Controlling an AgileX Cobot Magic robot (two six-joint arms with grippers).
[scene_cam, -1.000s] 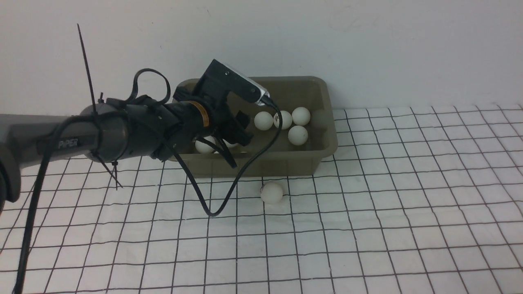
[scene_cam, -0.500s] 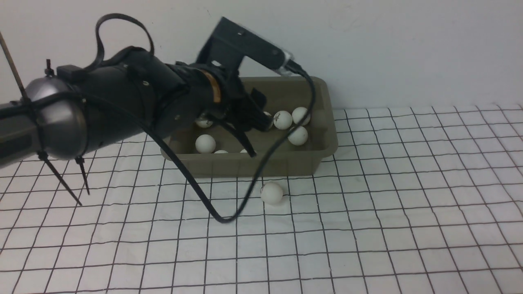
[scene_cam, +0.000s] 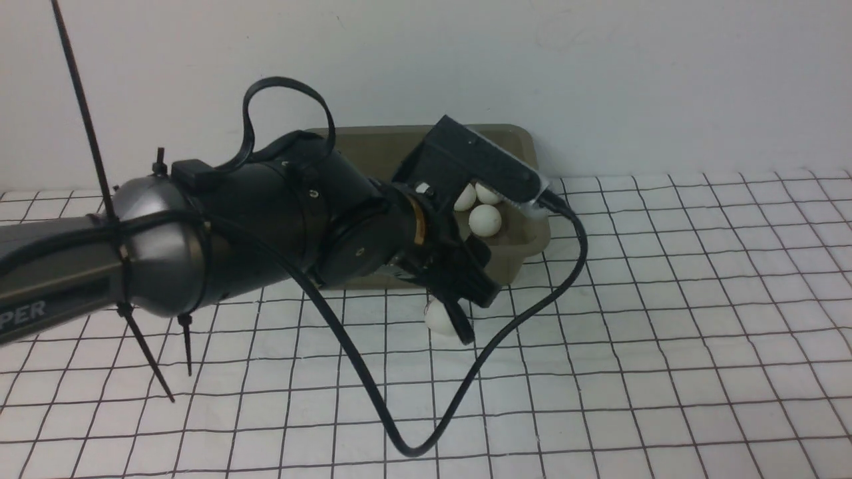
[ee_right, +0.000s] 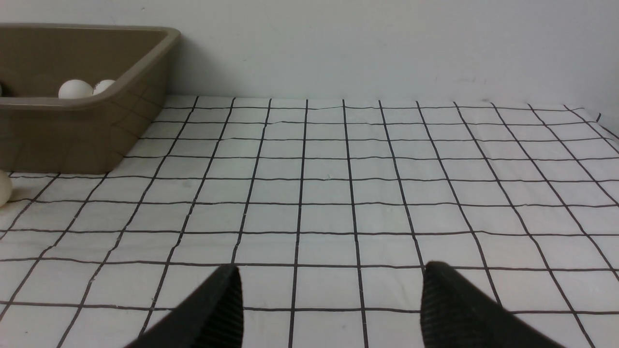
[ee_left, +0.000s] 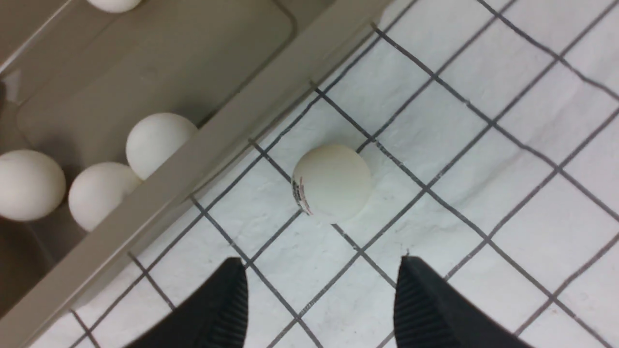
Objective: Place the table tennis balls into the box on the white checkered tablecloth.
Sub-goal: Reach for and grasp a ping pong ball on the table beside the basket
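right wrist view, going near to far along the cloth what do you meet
The right gripper with its jaws apart → open stretch of white checkered tablecloth → ball on the cloth at the picture's edge → the box with two balls showing over its rim → the wall

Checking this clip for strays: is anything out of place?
Yes. One table tennis ball lies on the white checkered tablecloth just outside the box, not touching it, while the others sit inside.

Plain pale wall (scene_cam: pixel 599 80), even light
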